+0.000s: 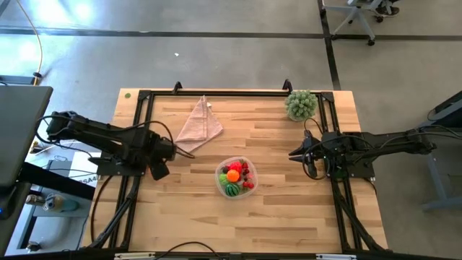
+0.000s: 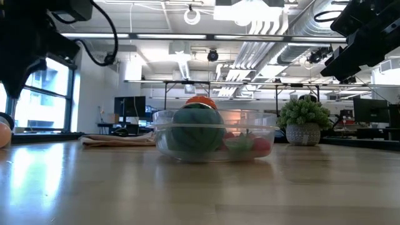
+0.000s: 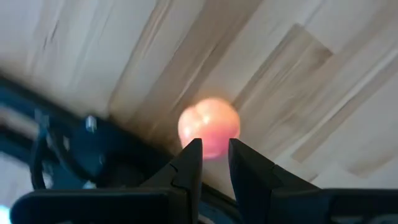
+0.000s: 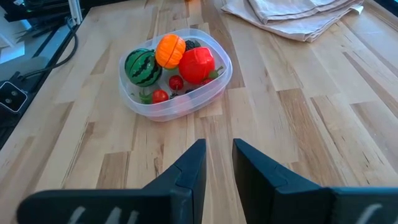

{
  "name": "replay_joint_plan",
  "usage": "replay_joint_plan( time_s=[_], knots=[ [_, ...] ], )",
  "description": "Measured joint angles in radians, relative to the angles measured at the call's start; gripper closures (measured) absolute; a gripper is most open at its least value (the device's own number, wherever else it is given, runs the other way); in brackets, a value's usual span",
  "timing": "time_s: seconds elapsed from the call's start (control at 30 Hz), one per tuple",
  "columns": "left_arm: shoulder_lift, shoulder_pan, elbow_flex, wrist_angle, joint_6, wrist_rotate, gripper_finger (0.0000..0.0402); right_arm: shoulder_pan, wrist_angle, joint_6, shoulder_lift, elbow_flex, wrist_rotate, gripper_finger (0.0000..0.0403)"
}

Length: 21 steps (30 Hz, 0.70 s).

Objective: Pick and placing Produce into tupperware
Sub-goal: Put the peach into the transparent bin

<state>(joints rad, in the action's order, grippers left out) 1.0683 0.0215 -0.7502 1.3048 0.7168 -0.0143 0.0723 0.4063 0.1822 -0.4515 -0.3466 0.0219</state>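
**Fruit in the tub, one peach outside it**

From above, the clear tub [image 1: 236,178] sits mid-table, holding a striped melon [image 1: 230,189], an orange [image 1: 232,175] and a red apple [image 1: 236,167]. The left gripper [image 1: 160,169] hangs over the table's left edge; the right gripper [image 1: 294,154] waits at the right.

At table height, the tub [image 2: 215,134] stands near a potted plant [image 2: 304,122] and a folded cloth [image 2: 119,140].

The left wrist camera shows a pink peach [image 3: 208,126] on the wood beyond fingers [image 3: 189,163] that stand slightly apart, gripping nothing.

The right wrist camera shows its fingers [image 4: 194,167] likewise narrowly apart and empty.

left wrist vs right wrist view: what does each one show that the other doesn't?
Left wrist only: the pink peach on the table beyond the left claw, next to the dark frame rail. Right wrist only: the tupperware holding the melon, orange and red apple, plus the folded cloth, ahead of the right claw. Both: wooden tabletop, empty, narrowly gapped fingers.
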Motion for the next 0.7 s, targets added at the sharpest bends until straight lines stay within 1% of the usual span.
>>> replay_joint_plan(
  time_s=[0.1,0.2,0.37,0.43,0.53,0.7],
  knots=[
    [-0.002,0.037,0.0,0.014,0.158,-0.002,0.0334,0.0,0.0,0.0,0.0,0.0,0.0,0.0335],
    [0.01,0.054,0.0,0.034,0.247,-0.001,0.0334,0.0,0.0,0.0,0.0,0.0,0.0,0.0335],
    [0.051,0.053,0.0,0.091,0.41,-0.001,0.0334,0.0,0.0,0.0,0.0,0.0,0.0,0.0335],
    [0.074,0.053,0.0,0.09,0.458,-0.006,0.0334,0.0,-0.001,0.0,0.0,0.0,0.0,0.0335],
    [0.123,0.053,0.0,0.079,0.509,-0.041,0.0334,0.0,0.0,0.0,0.0,0.0,0.0,0.0335],
    [0.227,0.053,0.0,0.092,0.525,-0.065,0.0334,0.0,0.0,0.0,0.0,0.0,0.0,0.0335]
  ],
)
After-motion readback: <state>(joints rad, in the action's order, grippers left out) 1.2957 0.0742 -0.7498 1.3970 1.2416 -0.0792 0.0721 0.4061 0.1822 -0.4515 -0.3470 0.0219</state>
